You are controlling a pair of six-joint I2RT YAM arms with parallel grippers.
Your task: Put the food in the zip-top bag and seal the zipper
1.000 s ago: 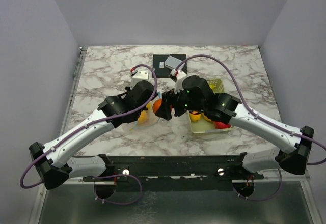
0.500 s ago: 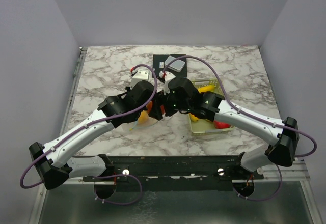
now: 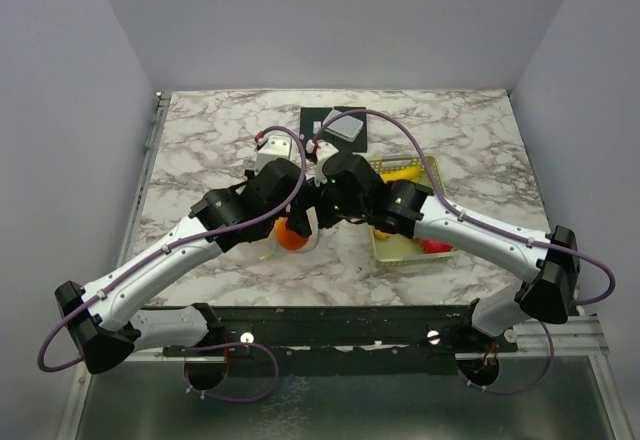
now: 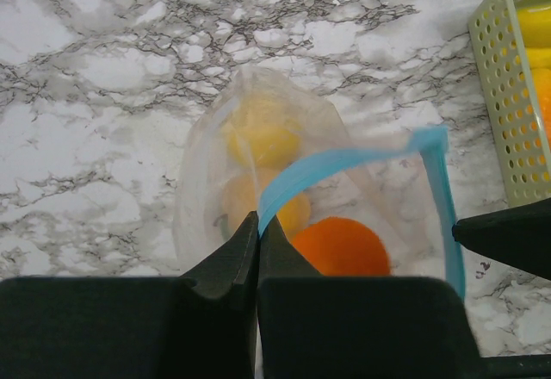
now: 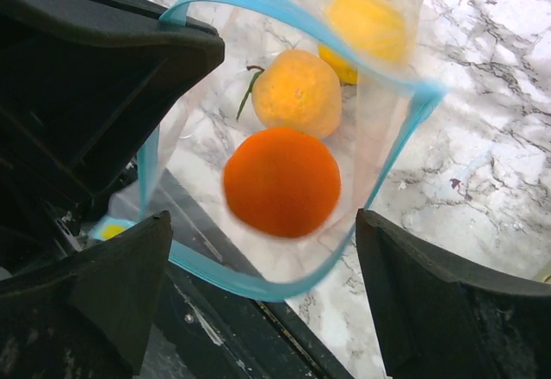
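Two arms on a marble table (image 3: pixel 200 130), reaching in from its near edge and meeting around the middle. Left gripper (image 4: pixel 258 224): jaws pressed fully together, pinching the zipper (image 4: pixel 344 159) at one side of the mouth of the zip-top bag (image 4: pixel 202 189) and holding that edge up. Right gripper (image 5: pixel 263 224): fingers (image 5: pixel 95 301) spread wide with nothing gripped, poised right over the open mouth. One of its fingertips at the right border of the left wrist view, just beside the bag.

Right of the table's middle, a pale yellow-green slotted basket (image 4: pixel 504 103), with yellow and red pieces of the food (image 3: pixel 432 246) inside, partly hidden under the right arm.

Just left of the basket, near the middle and a little toward the near edge, the bag itself: clear, crinkly, lying on the marble with its mouth lifted and gaping, unsealed.

At the middle of the far edge, a black mat (image 3: pixel 312 118) with a small grey object (image 3: pixel 345 125) on it.

Inside the bag, three fruits. An orange (image 5: pixel 282 181) nearest the mouth, blurred in the right wrist view. Behind it, a paler orange-yellow fruit (image 5: pixel 297 93) with a thin green stem. Deepest in, a lemon (image 5: pixel 366 21).

Zipper strip light blue, looping all round the open mouth, its two sides well apart.
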